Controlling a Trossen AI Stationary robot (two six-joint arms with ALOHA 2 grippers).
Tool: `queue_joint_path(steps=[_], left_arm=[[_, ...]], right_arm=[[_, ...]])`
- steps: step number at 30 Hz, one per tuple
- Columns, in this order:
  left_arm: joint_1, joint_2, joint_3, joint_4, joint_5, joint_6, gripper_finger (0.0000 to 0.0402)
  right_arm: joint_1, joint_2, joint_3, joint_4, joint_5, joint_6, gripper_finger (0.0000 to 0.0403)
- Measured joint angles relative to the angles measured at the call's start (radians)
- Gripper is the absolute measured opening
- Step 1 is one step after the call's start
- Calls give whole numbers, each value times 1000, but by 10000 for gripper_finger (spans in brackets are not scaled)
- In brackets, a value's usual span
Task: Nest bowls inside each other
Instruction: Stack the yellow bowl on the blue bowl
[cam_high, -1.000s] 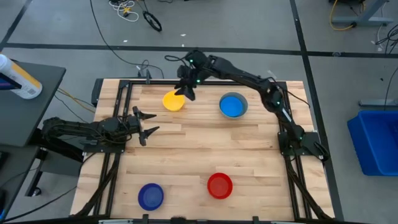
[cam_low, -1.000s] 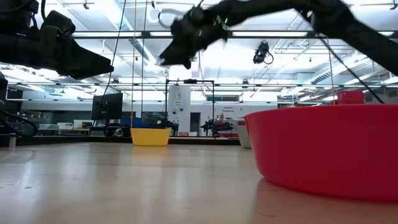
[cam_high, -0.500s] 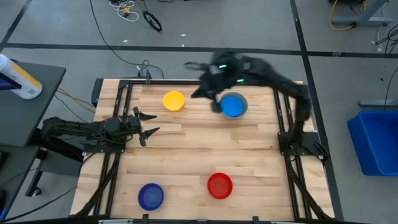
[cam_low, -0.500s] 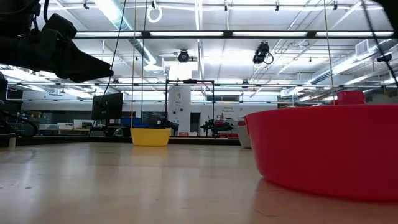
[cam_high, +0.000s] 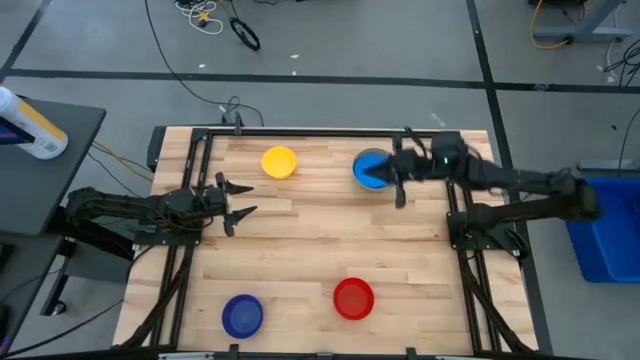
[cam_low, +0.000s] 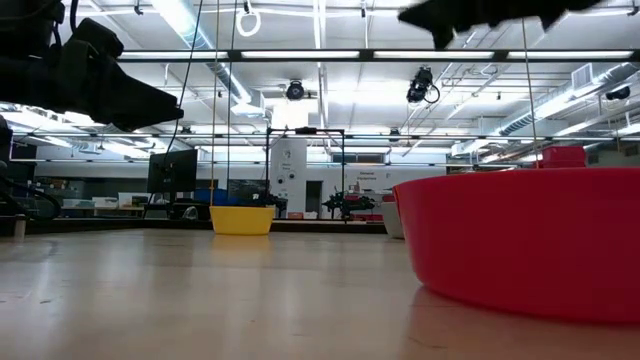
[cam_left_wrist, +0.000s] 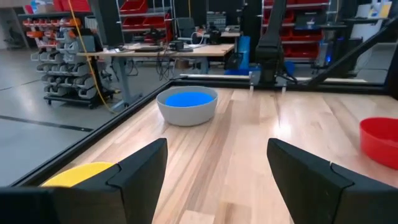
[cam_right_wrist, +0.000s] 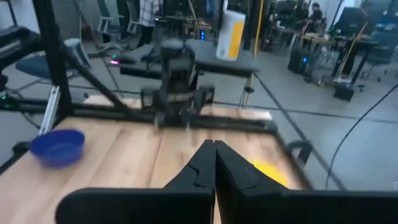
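Four bowls stand on their bases on the wooden table. The yellow bowl (cam_high: 279, 162) is near the back edge, left of the middle. A grey bowl (cam_high: 373, 170) with a light blue bowl inside it (cam_left_wrist: 186, 99) is near the back edge, right of the middle. The red bowl (cam_high: 353, 298) and the dark blue bowl (cam_high: 241, 315) are near the front edge. My right gripper (cam_high: 392, 176) is shut, holds nothing, and hangs in the air at the grey bowl's right side. My left gripper (cam_high: 235, 200) stands open and level at the table's left side, nothing between its fingers (cam_left_wrist: 214, 180).
The table's black frame rails (cam_high: 300, 131) run along its edges. A blue bin (cam_high: 610, 225) stands on the floor beyond the right edge. A side table with a white-and-yellow bottle (cam_high: 30, 125) is at the left. Bare wood lies in the table's middle.
My right gripper has swung fast from above the yellow bowl toward the table's right edge, passing over the grey bowl, and now points level toward the table's left. The yellow bowl has stayed where it was.
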Motion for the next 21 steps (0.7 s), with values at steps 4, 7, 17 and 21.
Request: queue_joint_path(steps=[4, 7, 17, 21], left_arm=[[0, 0, 0, -1, 0, -16, 286], [0, 5, 0, -7, 0, -26, 286], [0, 49, 0, -15, -18, -77, 286], [0, 77, 0, -9, -35, -99, 286]], right_arm=[[0, -112, -245, 82, 79, 52, 1], [0, -206, -406, 134, 150, 83, 0], [1, -590, -705, 180, 157, 122, 0], [1, -691, -710, 60, 157, 75, 0]])
